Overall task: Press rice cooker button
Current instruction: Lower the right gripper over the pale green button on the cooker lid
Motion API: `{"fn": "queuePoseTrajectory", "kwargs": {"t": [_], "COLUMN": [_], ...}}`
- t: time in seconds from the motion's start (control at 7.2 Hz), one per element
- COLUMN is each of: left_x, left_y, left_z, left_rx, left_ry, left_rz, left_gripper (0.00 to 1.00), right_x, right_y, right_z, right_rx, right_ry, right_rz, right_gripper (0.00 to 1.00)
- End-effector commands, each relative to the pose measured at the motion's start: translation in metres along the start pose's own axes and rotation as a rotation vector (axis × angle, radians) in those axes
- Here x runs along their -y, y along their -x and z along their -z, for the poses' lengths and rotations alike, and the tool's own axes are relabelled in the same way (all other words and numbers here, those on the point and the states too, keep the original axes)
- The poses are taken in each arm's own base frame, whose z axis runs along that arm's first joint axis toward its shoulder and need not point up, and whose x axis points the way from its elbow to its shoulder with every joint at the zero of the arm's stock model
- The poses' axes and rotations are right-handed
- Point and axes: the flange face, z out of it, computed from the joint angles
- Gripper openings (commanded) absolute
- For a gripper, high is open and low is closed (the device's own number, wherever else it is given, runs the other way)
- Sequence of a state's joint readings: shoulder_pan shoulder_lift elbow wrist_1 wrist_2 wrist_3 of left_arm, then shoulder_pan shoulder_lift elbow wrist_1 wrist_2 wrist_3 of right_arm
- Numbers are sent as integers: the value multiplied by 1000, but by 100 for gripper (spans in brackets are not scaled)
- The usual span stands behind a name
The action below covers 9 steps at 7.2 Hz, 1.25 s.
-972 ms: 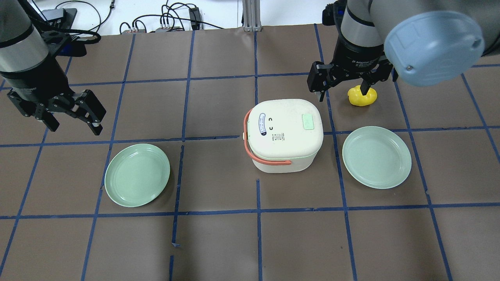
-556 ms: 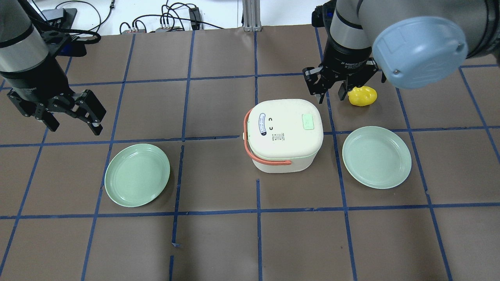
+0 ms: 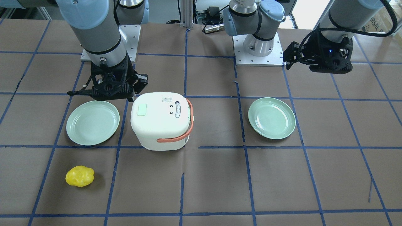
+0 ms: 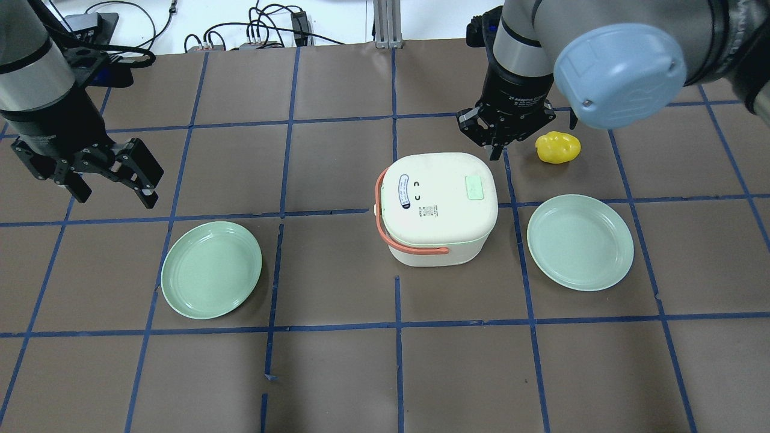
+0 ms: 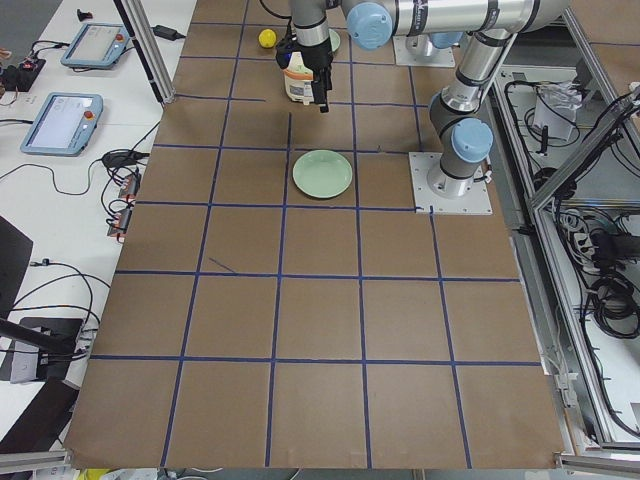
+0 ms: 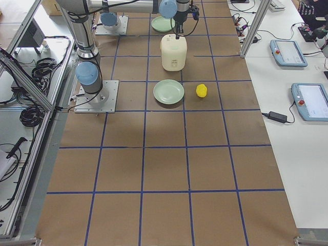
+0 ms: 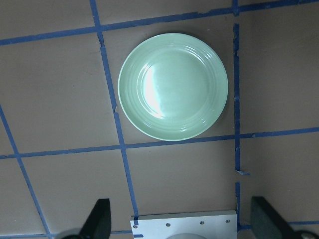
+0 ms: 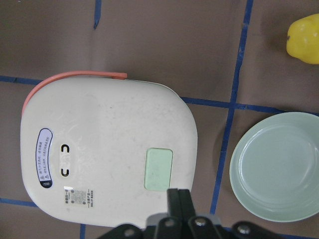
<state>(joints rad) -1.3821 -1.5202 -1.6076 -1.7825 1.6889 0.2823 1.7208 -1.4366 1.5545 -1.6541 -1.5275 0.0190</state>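
Note:
The white rice cooker (image 4: 442, 207) with an orange handle stands mid-table, with a pale green button (image 4: 475, 187) on its lid. My right gripper (image 4: 494, 147) is shut and empty. It hovers just beyond the cooker's far right corner. In the right wrist view the closed fingertips (image 8: 178, 198) sit just below the button (image 8: 159, 169). My left gripper (image 4: 114, 191) is open and empty, far to the left, above a green plate (image 7: 173, 85).
A yellow lemon-like object (image 4: 558, 147) lies right of the right gripper. One green plate (image 4: 580, 242) lies right of the cooker and another (image 4: 211, 269) lies to its left. Blue tape lines cross the brown table (image 4: 337, 373).
My right gripper has moved left, from over the yellow object to the cooker's far right corner, and its fingers have closed. The left arm has not moved.

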Motion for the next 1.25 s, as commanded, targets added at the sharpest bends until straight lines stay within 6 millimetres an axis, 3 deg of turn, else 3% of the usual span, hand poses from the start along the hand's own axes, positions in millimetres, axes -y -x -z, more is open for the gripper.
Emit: {"fn": "queuePoseTrajectory", "kwargs": {"t": [0.0, 0.28, 1.11], "left_x": [0, 0, 0], "left_y": [0, 0, 0], "left_z": [0, 0, 0], "left_rx": [0, 0, 0], "left_ry": [0, 0, 0], "left_rz": [0, 0, 0], "left_gripper": [100, 100, 100], "right_x": [3, 10, 6], "right_y": [2, 5, 12], "right_z": [-10, -21, -52], "right_rx": [18, 42, 41], "right_ry": [16, 19, -8], "right_rz": [2, 3, 37], "right_gripper": [11, 11, 12]}}
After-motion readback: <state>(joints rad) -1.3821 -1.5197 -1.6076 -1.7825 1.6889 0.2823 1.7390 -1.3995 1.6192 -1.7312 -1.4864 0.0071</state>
